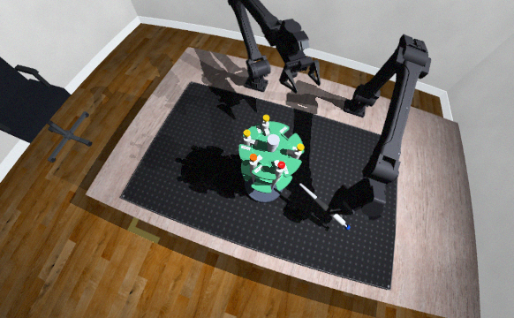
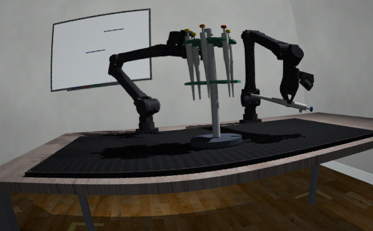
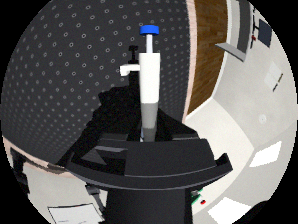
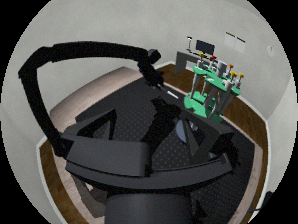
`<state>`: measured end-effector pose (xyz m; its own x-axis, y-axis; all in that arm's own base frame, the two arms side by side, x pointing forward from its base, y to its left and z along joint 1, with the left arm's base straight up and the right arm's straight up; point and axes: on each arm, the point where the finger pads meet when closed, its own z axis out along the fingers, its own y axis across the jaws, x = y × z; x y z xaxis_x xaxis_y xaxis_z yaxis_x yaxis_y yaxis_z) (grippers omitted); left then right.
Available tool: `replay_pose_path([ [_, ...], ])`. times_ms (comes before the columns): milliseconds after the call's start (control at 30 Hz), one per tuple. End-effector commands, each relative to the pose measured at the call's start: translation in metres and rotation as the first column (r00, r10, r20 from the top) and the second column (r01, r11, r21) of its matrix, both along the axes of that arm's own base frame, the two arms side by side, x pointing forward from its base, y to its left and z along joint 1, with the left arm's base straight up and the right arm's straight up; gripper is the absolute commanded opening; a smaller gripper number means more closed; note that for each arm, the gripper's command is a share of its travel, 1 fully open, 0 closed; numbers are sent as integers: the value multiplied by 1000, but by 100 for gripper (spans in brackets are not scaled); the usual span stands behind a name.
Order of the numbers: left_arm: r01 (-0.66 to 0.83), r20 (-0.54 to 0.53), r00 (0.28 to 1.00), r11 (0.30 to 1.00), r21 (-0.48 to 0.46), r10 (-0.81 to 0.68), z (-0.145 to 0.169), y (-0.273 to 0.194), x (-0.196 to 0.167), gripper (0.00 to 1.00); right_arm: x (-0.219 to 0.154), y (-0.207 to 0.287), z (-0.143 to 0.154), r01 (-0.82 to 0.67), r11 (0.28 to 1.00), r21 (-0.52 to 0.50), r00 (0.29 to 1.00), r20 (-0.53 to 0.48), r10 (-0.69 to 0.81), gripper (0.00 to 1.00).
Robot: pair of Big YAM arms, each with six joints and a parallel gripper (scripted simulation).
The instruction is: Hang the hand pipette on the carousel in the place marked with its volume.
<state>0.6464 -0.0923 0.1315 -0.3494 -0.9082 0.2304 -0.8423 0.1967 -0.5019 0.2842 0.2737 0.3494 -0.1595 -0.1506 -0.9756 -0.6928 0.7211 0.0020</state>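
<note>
The pipette [image 1: 339,219] [image 2: 298,106] [image 3: 149,77] is white and grey with a blue button [image 1: 348,228] [image 2: 311,109] [image 3: 149,30]. It is held in the air, nearly level, its button end slightly lower in the exterior view. My left gripper [image 1: 329,211] [image 2: 289,101] is shut on its grey body. The finger hook [image 3: 128,69] points left in the left wrist view. No volume print is readable. The green carousel [image 1: 291,138] [image 2: 216,40] holds several pipettes with yellow, orange and red buttons; its labels are unreadable. My right gripper [image 1: 306,87] [image 4: 149,112] is open and empty, behind the carousel.
The carousel's round base [image 1: 264,195] [image 2: 216,141] stands on the black mat [image 1: 222,221] [image 2: 109,170]. The held pipette's narrow end points towards the carousel, with a gap between them in the top view. A whiteboard [image 2: 77,38] hangs on the wall.
</note>
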Motion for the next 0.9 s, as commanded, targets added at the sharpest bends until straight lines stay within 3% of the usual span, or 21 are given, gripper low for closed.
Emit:
replay_pose_path([
  [0,134,334,934,991,10,-130,71,5,35,14,5,-17,75,38,997,66,996,74,-43,100],
  [100,152,368,918,988,16,-147,76,5,37,14,4,-20,77,41,997,66,996,74,-46,100],
  [300,246,558,793,966,76,-246,109,4,48,14,-1,-34,89,60,996,66,995,74,-64,100],
  [600,362,763,513,905,224,-394,155,-8,45,14,-12,-56,106,88,994,65,993,73,-93,100],
  [667,362,763,513,905,224,-394,155,-8,45,14,-12,-56,106,88,994,65,993,73,-93,100],
  [867,397,833,281,848,351,-476,184,-19,33,14,-21,-71,117,107,992,65,991,72,-111,100],
])
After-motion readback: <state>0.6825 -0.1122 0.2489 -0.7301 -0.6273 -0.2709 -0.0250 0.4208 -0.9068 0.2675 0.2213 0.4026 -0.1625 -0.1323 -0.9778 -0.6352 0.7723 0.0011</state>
